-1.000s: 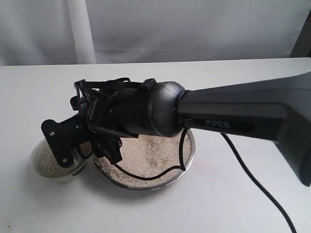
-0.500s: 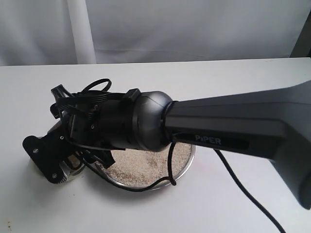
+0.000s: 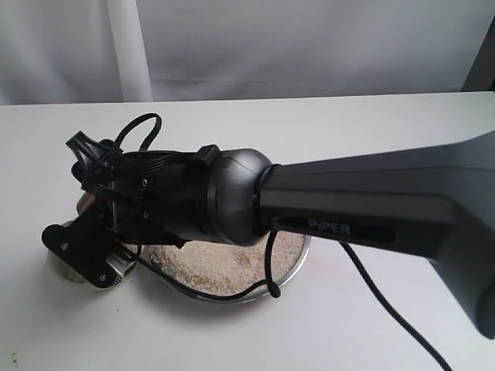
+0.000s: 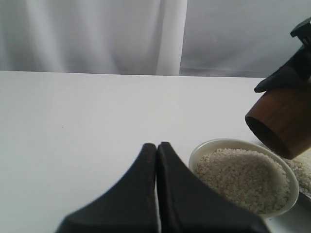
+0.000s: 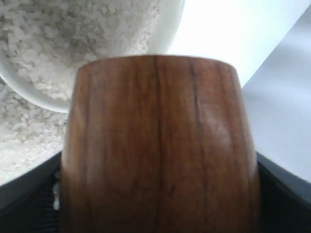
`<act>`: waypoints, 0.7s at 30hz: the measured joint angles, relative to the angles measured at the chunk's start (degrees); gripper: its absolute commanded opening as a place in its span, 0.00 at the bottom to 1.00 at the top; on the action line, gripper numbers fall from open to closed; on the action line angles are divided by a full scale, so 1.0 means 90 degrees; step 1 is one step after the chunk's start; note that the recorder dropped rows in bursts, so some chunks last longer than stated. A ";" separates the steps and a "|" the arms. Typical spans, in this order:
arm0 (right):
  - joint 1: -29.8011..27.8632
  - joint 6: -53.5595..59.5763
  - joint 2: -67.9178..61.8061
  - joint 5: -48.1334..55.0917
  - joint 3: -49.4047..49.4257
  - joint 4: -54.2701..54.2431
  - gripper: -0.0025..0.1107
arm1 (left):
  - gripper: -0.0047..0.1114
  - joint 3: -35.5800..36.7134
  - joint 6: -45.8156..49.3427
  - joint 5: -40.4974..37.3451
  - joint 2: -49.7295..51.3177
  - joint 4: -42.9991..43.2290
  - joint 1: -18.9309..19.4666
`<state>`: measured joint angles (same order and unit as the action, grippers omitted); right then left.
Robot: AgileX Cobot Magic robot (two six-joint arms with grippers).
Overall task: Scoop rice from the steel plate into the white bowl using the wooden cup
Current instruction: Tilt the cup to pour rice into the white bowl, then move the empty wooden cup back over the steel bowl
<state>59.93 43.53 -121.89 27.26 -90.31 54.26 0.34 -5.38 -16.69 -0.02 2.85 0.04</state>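
As the right jaws clamp the wooden cup (image 5: 155, 145), it hangs tilted, mouth angled down, just above the white bowl (image 4: 228, 141) heaped with rice (image 4: 243, 177), beside the steel plate (image 3: 300, 263); the left jaws sit pressed together near the bowl.

A plain white desk (image 3: 232, 116) fills the lower part of the scene, its surface smooth and matte, its far edge running straight across. Behind it hangs a pale grey-white curtain (image 3: 309, 46) in soft folds — one brighter vertical band (image 3: 128, 50) stands out toward the left. A dark upright edge (image 3: 482, 66) shows at the exterior view's far right — too little to identify.
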 measured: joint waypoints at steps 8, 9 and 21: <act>0.0075 -0.0019 0.0000 0.0052 0.0000 0.0179 0.05 | 0.04 0.0000 0.0000 0.0000 0.0000 0.0000 0.0000; 0.0073 -0.0057 0.0000 0.0052 0.0000 0.0179 0.05 | 0.04 0.0000 0.0000 0.0000 0.0000 0.0000 0.0000; -0.0138 -0.2720 0.1014 0.0067 0.0057 -0.1042 0.05 | 0.04 0.0000 0.0000 0.0000 0.0000 0.0000 0.0000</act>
<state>58.69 19.05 -112.76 27.86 -89.80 44.88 0.34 -5.38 -16.69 -0.02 2.85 0.04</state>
